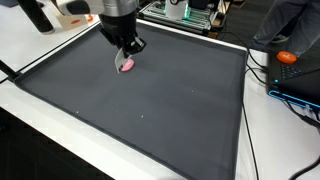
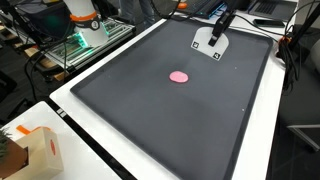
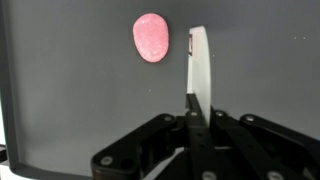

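Note:
A thin white card [image 3: 198, 60] with small dark marks stands edge-on in the wrist view, and my gripper [image 3: 192, 100] is shut on its lower end. In an exterior view the card [image 2: 210, 45] shows its flat face below the gripper [image 2: 217, 28]. A small pink oval lump [image 3: 150, 37] lies on the dark mat, just left of the card's top edge. The pink lump [image 1: 127, 66] sits right under the gripper [image 1: 127, 48] in an exterior view, and the same lump [image 2: 179, 76] appears apart from the card from the opposite angle. Whether the card touches the mat is unclear.
The dark mat [image 1: 160, 115] covers most of a white table. An orange object [image 1: 287, 57] and cables lie off its edge. An electronics rack [image 2: 95, 35] stands by the robot base. A cardboard box [image 2: 35, 150] sits at one table corner.

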`<state>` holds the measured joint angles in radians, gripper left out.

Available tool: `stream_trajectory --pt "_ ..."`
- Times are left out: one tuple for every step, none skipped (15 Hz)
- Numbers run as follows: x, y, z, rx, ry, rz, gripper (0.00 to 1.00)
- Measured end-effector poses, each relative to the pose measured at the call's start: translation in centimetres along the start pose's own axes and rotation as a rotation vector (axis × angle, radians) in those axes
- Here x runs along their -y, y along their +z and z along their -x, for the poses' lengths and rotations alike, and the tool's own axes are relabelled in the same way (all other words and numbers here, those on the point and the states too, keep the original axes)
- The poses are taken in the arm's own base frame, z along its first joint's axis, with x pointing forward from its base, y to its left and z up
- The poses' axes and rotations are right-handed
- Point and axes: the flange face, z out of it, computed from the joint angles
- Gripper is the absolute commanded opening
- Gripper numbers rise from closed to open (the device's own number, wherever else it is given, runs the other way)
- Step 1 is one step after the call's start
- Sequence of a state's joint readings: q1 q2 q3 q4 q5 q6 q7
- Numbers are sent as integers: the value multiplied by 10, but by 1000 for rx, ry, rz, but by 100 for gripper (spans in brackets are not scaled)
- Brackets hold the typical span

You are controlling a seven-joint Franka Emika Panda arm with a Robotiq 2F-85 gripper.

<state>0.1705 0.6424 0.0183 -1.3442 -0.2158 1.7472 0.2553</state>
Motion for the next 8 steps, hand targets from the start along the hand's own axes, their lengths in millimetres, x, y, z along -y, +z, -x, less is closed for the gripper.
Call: stream_trajectory --pt "-10 -1 -2 0 16 -15 1" --pt "-20 -2 -4 1 32 -31 1" --pt "-30 -2 -6 3 49 -48 1" --pt "-41 -2 -7 5 68 -64 1" --pt "-52 -3 -7 8 87 -82 1" --pt "-63 -3 -8 10 103 -100 1" --pt "-74 -4 -8 11 118 -119 1" --pt "-86 -5 -8 12 132 -139 1"
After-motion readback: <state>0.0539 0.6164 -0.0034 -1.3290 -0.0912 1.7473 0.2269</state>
